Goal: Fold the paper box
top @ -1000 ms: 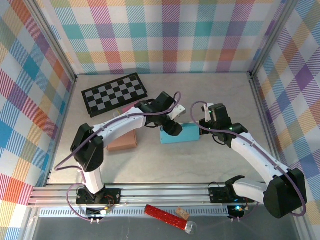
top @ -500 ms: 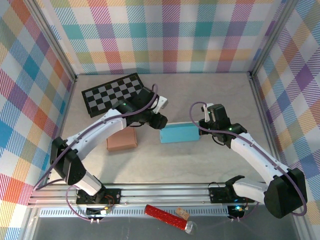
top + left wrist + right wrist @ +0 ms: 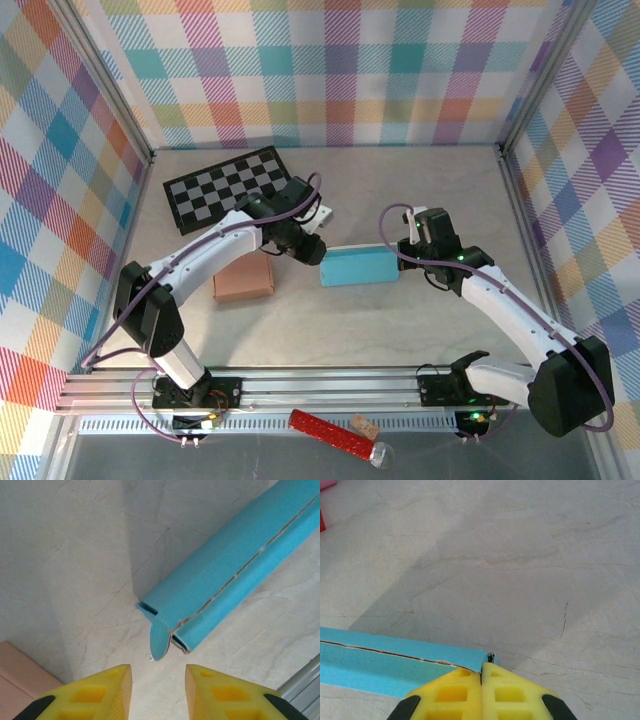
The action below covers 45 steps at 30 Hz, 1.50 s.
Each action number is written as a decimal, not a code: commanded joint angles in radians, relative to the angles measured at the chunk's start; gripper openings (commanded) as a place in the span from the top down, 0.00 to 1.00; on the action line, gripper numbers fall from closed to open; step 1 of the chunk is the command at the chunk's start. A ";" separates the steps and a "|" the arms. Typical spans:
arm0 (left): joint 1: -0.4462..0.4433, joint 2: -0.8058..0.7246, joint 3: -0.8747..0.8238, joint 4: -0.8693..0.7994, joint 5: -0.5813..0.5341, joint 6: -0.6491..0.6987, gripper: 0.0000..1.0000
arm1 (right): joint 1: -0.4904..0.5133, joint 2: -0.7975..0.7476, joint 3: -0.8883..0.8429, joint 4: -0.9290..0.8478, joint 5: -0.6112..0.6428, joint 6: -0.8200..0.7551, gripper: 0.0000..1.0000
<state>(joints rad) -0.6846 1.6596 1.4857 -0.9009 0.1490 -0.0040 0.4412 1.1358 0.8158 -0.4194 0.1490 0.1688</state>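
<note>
The paper box [image 3: 358, 266] is light blue and stands tall in the middle of the table. In the left wrist view its left end [image 3: 225, 575] shows a slit seam and a rounded tab [image 3: 160, 637] sticking out. My left gripper [image 3: 308, 250] hovers just off that end, open [image 3: 158, 680], with bare table between the yellow fingers. My right gripper [image 3: 404, 258] is at the box's right end, with its fingers pressed together [image 3: 481, 680] on the corner of the paper box [image 3: 395, 655], where the seam runs in between them.
A black-and-grey chequered mat [image 3: 228, 188] lies at the back left. A tan box [image 3: 243, 282] sits left of the blue one, under my left arm, and shows as a pinkish corner [image 3: 15, 675]. A red stick [image 3: 330, 432] lies beyond the front rail.
My left gripper has drawn back leftward off the box's left end, and its jaws have narrowed. The right arm and the box have stayed put.
</note>
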 commanded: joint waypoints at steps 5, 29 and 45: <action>0.007 0.030 0.051 -0.019 0.021 0.020 0.70 | 0.008 0.018 0.013 -0.077 -0.019 0.001 1.00; 0.006 0.066 0.058 -0.004 0.024 0.023 0.84 | 0.008 0.019 0.015 -0.079 -0.019 0.005 1.00; 0.005 0.070 0.068 0.004 0.026 -0.011 0.91 | 0.008 0.021 0.014 -0.079 -0.020 0.011 1.00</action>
<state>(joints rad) -0.6846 1.7260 1.5215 -0.8883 0.1707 0.0105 0.4419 1.1378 0.8211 -0.4290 0.1459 0.1692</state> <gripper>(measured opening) 0.092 0.065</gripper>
